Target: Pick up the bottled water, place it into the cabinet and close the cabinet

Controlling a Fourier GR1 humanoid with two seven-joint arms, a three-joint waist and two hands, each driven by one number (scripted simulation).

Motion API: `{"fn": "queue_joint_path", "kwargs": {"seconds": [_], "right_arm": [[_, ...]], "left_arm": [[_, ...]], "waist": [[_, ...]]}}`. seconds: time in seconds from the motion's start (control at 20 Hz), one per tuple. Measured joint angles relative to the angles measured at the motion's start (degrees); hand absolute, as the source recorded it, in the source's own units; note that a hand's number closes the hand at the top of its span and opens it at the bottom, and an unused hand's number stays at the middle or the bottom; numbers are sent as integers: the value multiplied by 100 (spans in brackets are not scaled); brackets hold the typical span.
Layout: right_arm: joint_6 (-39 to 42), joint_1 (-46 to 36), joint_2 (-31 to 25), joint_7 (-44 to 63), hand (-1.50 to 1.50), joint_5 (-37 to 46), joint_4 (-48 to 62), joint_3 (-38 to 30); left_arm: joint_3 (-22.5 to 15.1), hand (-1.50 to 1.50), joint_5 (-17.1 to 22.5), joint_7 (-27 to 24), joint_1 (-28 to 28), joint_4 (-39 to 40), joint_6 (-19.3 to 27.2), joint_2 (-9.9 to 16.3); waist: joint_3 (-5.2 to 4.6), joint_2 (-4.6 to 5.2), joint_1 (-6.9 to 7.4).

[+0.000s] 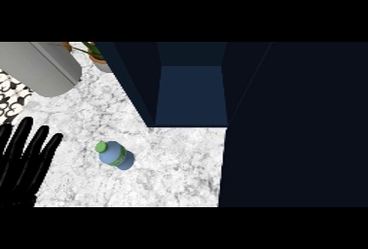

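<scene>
Head view:

- The water bottle point(114, 155) is small, with a blue body, a green band around it and a green cap. It is seen from steeply above, cap toward the upper left, and nothing touches it.
- The bottle stands on the white, grey-veined marble worktop point(173, 170), left of centre, in front of the cabinet's opening and a little to its left.
- The left robot hand point(23, 155) is black and shows at the left edge of the view. Its fingers are straight and spread, pointing up and away from the lower edge. It holds nothing and touches nothing; the bottle is near it, to its right, but clearly apart.
- The right robot hand does not show in this view.
- The cabinet point(193, 92) is dark blue and stands open, its lighter blue inside visible above the bottle. A large dark panel point(295, 126), which looks to be the open door, fills the right side of the view.
- A grey rounded object point(46, 65) sits at the upper left of the worktop, and beside it is a potted plant point(97, 56) with green leaves, just left of the cabinet's side wall.
</scene>
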Motion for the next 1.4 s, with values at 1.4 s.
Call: {"fn": "queue_joint_path", "kwargs": {"seconds": [1.4], "right_arm": [[-806, -558, 43, 1022, -150, 387, -264, 720]], "left_arm": [[-247, -150, -615, 317, -141, -75, 637, 203]], "waist": [[-3, -4, -31]]}}
